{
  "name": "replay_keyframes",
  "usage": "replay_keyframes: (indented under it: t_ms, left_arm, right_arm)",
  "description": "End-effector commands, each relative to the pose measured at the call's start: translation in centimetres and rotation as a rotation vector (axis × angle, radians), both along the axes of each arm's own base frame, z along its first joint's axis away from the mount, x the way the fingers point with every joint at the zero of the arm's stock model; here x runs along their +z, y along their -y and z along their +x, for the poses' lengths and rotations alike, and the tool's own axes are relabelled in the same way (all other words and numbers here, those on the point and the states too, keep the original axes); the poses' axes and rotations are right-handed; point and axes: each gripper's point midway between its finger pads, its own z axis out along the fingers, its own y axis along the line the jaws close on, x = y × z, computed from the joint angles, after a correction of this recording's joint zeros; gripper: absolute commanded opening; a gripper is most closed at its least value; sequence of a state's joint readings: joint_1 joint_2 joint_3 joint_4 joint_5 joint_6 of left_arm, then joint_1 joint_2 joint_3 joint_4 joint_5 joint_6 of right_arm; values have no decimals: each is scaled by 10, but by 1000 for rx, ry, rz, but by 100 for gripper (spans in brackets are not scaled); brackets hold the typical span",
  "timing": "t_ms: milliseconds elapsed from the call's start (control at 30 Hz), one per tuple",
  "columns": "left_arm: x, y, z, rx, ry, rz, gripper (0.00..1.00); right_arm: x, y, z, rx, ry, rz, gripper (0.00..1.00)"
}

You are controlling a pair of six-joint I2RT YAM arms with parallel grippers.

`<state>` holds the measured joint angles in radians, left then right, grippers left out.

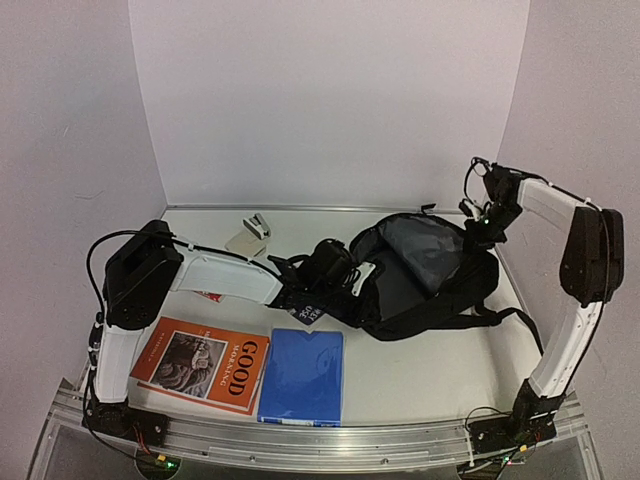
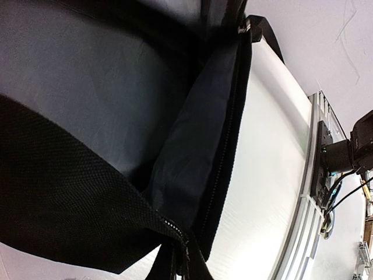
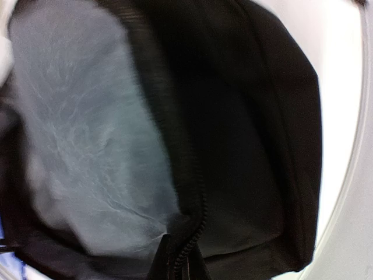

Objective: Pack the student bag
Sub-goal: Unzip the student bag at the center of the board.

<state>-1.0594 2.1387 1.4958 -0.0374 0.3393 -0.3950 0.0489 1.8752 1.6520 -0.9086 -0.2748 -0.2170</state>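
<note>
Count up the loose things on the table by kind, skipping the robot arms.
Student bag: 1
Orange book: 1
Blue folder: 1
Stapler: 1
Beige pad: 1
Small dark printed item: 1
Total: 6, plus a red thing half hidden under the left arm, kind unclear.

My left arm point(image 1: 232, 276) and right arm point(image 1: 562, 330): white shells, black boxy joints point(image 1: 140, 275), thin black cables point(image 1: 93, 262), 2 black bases point(image 1: 125, 420).

Open student bag point(image 2: 198, 146) (grey lining)
</note>
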Motion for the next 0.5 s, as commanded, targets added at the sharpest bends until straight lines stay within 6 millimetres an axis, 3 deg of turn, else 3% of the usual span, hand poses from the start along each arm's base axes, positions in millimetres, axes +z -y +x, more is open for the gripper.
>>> replay_keyframes:
  t_ms: [0,133,200,267,333,467]
  left_arm:
    - [1,-4,-4,1,-14,15,0]
    - [-1,-4,4,38,-17,31,0]
    - [1,-5,9,57,-25,33,1]
    - [6,-6,11,66,-29,26,8]
    - [16,-8,13,73,-27,11,23]
    - [48,-17,17,104,-12,-29,61]
  right_arm:
    - [-80,36,-2,-23,-88,-224,1]
    - [-115,47,-10,-26,-153,-296,9]
    - [-113,50,-7,-31,-143,-308,19]
    - [-101,47,-2,-39,-113,-292,34]
    - [-86,42,4,-43,-76,-260,47]
    - [-51,33,14,-48,-5,-209,64]
